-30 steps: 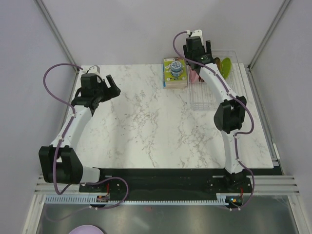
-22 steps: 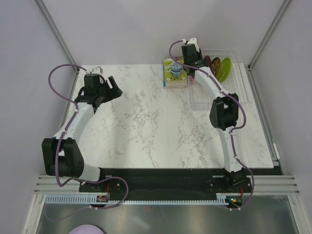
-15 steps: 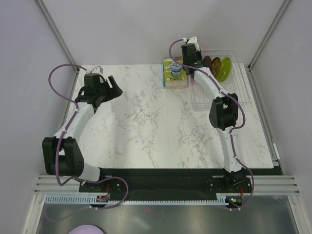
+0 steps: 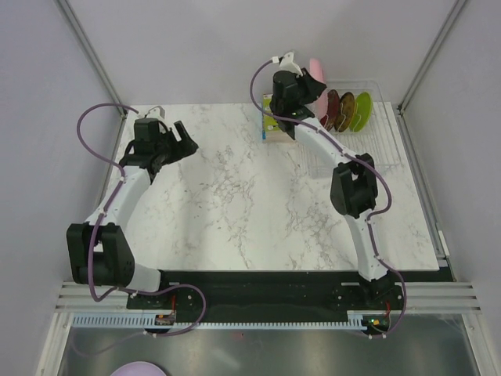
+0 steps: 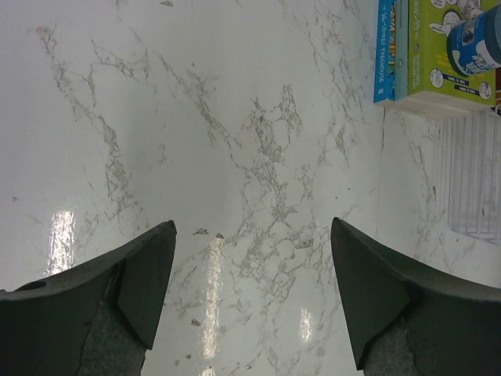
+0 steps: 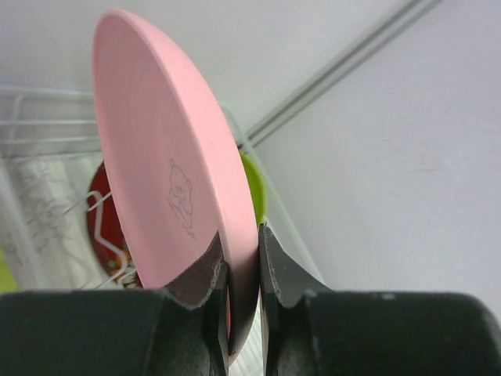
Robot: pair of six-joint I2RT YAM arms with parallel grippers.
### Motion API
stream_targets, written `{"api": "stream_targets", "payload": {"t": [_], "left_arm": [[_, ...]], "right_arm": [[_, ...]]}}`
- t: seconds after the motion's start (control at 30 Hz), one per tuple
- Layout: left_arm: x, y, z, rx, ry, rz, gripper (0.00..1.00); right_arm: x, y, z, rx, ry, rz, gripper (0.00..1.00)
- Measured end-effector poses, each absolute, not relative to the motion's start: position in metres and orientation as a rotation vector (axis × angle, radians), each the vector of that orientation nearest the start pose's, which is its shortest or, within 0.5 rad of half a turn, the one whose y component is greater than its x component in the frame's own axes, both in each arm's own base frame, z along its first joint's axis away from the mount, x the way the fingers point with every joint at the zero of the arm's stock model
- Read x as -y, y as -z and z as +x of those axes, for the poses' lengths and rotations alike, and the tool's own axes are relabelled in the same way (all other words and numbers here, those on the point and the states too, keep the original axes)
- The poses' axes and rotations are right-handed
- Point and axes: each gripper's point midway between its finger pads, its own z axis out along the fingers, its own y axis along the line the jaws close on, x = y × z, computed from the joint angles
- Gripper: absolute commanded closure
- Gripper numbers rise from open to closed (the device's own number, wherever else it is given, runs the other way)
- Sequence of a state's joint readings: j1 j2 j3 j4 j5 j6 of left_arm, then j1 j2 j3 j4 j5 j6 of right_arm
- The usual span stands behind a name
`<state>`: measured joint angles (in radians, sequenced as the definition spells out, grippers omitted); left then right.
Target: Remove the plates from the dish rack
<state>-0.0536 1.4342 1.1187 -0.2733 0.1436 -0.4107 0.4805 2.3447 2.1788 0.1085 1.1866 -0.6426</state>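
Since a second ago the right arm has risen and drawn back toward 11 o'clock from the clear plastic grid-barred dish rack, and the bear-printed pink round plastic plate, not visibly out of the rack then, now hangs above the rack's 11 o'clock corner. The right hand is narrowed onto that plate's lower rim, one finger on each face.

The red patterned plate, the yellow patterned plate and the lime green plate stand on edge in the rack's far end, at about 1 o'clock on the marble worktop.

The left hand is spread wide and holds nothing, over bare worktop at 10 o'clock.

Risk, as I judge it: the grip is a thin pinch at one edge, so a quick swing could let the plate pivot or slide out between the fingers. A low path toward 9 o'clock could clip the green-yellow printed box.

The pink plate stands nearly upright on edge, leaning slightly. Its faces look sideways, and its long line runs from the pinched rim up to 12 o'clock in the wrist view.
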Motion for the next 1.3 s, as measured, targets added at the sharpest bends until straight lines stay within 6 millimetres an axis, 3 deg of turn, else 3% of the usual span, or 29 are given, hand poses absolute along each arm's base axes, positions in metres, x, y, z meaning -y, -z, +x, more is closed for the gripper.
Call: {"api": "stream_targets", "payload": {"t": [0.1, 0.2, 0.33, 0.47, 0.57, 0.63, 0.8, 0.87, 0.97, 1.2, 1.3], "left_arm": [[0.066, -0.193, 0.412, -2.152, 0.435, -0.295, 0.07], [0.071, -0.202, 0.407, -2.124, 0.472, -0.269, 0.07], [0.084, -0.214, 0.400, -2.074, 0.564, -0.202, 0.07], [0.103, -0.225, 0.393, -2.021, 0.696, -0.141, 0.08], [0.115, -0.231, 0.385, -1.985, 0.792, -0.120, 0.08], [0.121, -0.234, 0.382, -1.961, 0.844, -0.116, 0.08], [0.135, -0.243, 0.367, -1.894, 0.984, -0.114, 0.08], [0.140, -0.245, 0.362, -1.871, 1.034, -0.115, 0.08], [0.145, -0.240, 0.356, -1.864, 1.084, -0.123, 0.09], [0.149, -0.217, 0.345, -1.901, 1.126, -0.161, 0.10], [0.152, -0.216, 0.343, -1.895, 1.138, -0.162, 0.24]], "right_arm": [[-0.094, -0.321, 0.560, -1.674, 1.080, 0.097, 1.00], [-0.084, -0.361, 0.537, -1.668, 0.960, 0.142, 1.00], [-0.088, -0.408, 0.496, -1.673, 0.600, 0.141, 1.00], [-0.113, -0.419, 0.446, -1.696, 0.177, 0.095, 1.00], [-0.145, -0.396, 0.422, -1.752, -0.103, 0.040, 1.00], [-0.170, -0.360, 0.413, -1.827, -0.252, -0.003, 1.00], [-0.219, -0.242, 0.383, -2.100, -0.514, -0.067, 1.00], [-0.231, -0.219, 0.371, -2.155, -0.591, -0.065, 1.00], [-0.249, -0.213, 0.362, -2.159, -0.718, -0.057, 1.00], [-0.285, -0.238, 0.357, -2.052, -0.945, -0.060, 1.00], [-0.296, -0.239, 0.350, -2.033, -1.020, -0.063, 1.00]]}}
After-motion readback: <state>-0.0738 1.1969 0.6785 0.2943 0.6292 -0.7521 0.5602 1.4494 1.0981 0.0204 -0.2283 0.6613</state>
